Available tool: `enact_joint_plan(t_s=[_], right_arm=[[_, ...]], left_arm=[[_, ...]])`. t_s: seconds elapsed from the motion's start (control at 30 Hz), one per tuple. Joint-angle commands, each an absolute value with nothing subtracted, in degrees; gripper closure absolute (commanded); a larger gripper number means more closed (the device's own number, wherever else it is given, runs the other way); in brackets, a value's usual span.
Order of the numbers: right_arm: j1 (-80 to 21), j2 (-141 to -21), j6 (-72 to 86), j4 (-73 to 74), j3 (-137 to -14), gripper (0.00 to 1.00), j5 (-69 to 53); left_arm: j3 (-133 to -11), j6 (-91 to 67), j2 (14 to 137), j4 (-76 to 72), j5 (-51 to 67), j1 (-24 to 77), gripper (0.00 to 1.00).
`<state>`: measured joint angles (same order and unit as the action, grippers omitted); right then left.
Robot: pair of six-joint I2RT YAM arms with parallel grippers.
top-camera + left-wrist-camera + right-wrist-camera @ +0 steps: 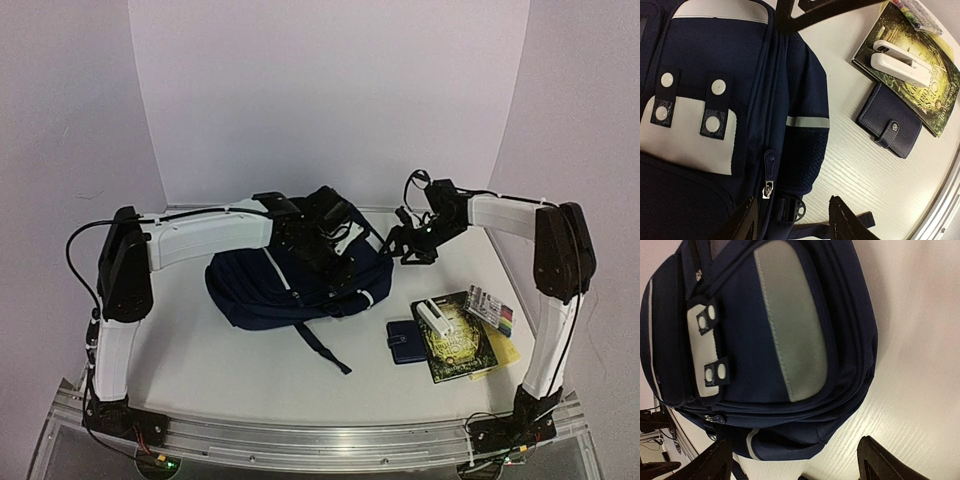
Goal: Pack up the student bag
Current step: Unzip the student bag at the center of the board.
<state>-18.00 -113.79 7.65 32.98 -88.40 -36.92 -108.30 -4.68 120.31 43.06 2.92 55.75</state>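
Packing unstarted: student bag (290, 285) seems zipped shut; wallet (405, 340) and book (462, 348) lie outside on your bench (230, 370). Left hand (792, 207), right hand (795, 442) spread, empty.

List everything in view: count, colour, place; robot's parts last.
backpack: one, navy with white patch, table centre
wallet: one, navy, right of backpack
book: one, dark green-gold cover, right of wallet
white device: one, white, lying on book
marker pack: one, multicoloured, beside book's far edge
yellow sheet: one, yellow, under book
table: one, white, under everything
left arm: one, white and black, jaws open over backpack
right arm: one, white and black, jaws open beside backpack
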Motion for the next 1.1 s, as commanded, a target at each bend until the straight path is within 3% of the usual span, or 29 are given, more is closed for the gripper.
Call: enact_joint_plan(t_s=[0.0,0.67,0.83,1.07], right_arm=[[-17.83,-117.16,8.91,32.29,-91.16,0.14,-38.51],[-17.84,-123.68,12.69,29.94,-92.45,0.19,-44.33],[-17.82,-124.20,13.10,29.58,-92.44,0.20,-44.17],[-17.84,-124.54,13.60,29.09,-92.60,0.22,-43.62]], left_arm=[[-115.62,-2.33,125.12,46.39,0.12,55.81,0.51],[-125.76,-2.15,136.88,48.50,-9.16,55.89,0.59],[-124.16,-0.84,135.44,47.80,-6.26,57.22,0.69],[-126.79,-1.96,135.34,52.45,-5.13,58.22,0.75]])
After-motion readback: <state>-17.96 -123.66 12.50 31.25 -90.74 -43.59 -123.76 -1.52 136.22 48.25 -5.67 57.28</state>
